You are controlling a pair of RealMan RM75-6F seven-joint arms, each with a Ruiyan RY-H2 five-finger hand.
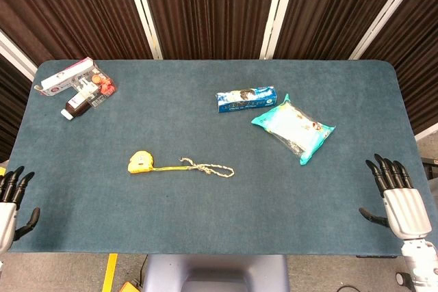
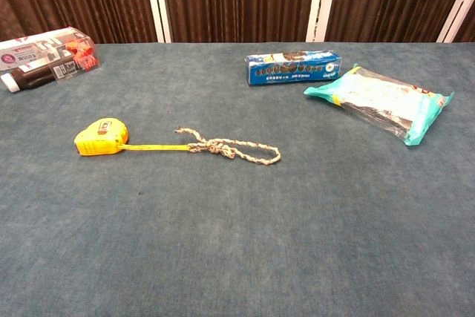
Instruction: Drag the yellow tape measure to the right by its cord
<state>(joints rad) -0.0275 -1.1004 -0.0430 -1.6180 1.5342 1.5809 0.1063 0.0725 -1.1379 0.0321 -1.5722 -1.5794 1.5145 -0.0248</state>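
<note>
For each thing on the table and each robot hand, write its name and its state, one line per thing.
yellow tape measure: flat on the table, short length of tape pulled out, untouched.
cord: slack, knotted, looped, tied to the tape's end.
blue biscuit box: lying on its side, closed.
teal snack bag: lying flat, sealed.
dark bottle: lying down beside a clear packet.
left hand: open, at the table's edge.
right hand: open, at the table's edge.

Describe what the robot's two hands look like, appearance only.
Both show only in the head view. The right hand has black fingers on a pale grey, boxy palm, with a light grey wrist below. The left hand, cut by the frame edge, looks alike: black fingers, pale grey palm.
</note>
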